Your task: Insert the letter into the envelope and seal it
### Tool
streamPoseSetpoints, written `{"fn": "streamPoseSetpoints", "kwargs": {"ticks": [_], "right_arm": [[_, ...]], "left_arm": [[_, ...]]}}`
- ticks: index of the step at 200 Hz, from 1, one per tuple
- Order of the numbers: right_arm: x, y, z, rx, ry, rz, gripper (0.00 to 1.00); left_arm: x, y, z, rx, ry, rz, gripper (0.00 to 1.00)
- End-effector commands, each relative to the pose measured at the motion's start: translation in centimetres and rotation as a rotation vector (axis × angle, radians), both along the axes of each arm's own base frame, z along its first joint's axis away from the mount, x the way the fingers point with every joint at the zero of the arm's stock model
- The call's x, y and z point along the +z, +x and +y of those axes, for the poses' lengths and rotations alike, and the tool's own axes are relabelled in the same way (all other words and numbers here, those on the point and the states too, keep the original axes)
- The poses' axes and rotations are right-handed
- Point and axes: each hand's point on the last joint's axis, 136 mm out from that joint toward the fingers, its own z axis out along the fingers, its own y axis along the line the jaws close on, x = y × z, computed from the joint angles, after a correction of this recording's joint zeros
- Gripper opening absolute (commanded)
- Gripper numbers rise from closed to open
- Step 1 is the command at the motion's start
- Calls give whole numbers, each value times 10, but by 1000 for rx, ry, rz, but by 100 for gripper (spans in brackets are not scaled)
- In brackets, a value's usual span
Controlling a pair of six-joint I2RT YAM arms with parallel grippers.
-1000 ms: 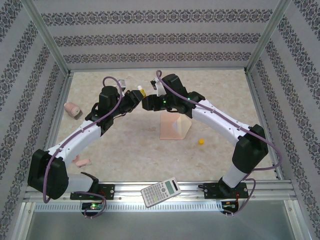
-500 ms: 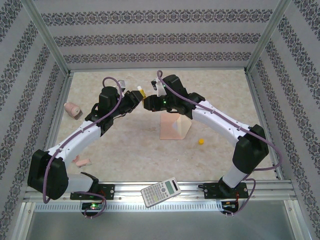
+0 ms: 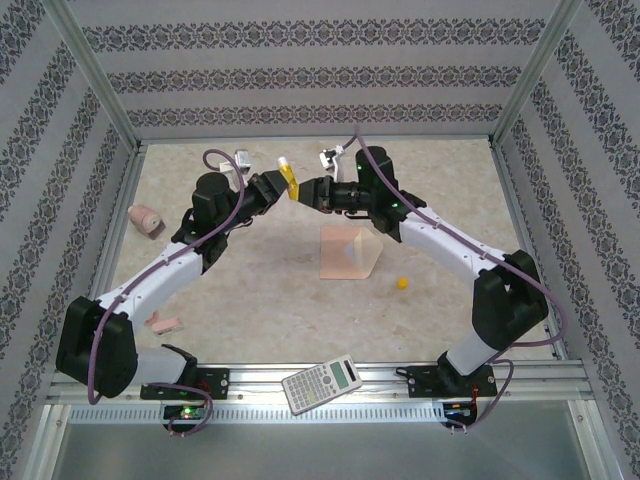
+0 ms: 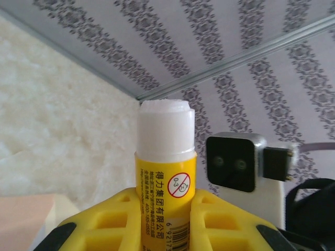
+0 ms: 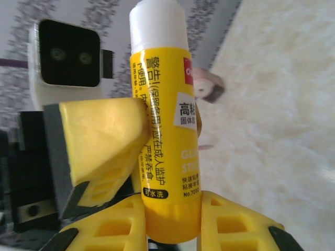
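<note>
Glue stick point(image 3: 288, 178) held up between both arms.
The left hand point(image 4: 165, 214) and the right hand point(image 5: 172, 219) both pinch it; the envelope point(image 3: 345, 255) lies on the bench point(image 3: 250, 290) near the right arm.

Top view looks down from behind; close wrist views face each other, sharing the glue stick point(image 5: 167, 130).
</note>
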Motion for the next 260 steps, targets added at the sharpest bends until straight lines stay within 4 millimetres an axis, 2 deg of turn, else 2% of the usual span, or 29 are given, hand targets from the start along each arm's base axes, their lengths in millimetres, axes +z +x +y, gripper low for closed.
{"fn": "streamPoseSetpoints", "kwargs": {"ticks": [1,31,81,153,203,239,260], "right_arm": [[47,-5,0,62,201,-24,20],[65,-5,-5,91,287,-17,20],[95,-17,-5,158,340,-60,21],[124,-28,-6,227,390,-104,21],[128,-30,-6,231,384,-120,22],[126,-26,-9,194,371,-126,24],[122,-24,-13,161,344,-126,31]], "left_arm": [[53,-24,-23,-172,-91,-214,0],[69,-33,-31,-255,-115,-279,0],[93,-55,-42,-406,-174,-388,0],[126,-89,-50,-628,-258,-542,0],[127,-95,-52,-680,-269,-554,0],[119,-93,-53,-641,-183,-543,0],[116,-91,-51,-605,-120,-536,0]]}}
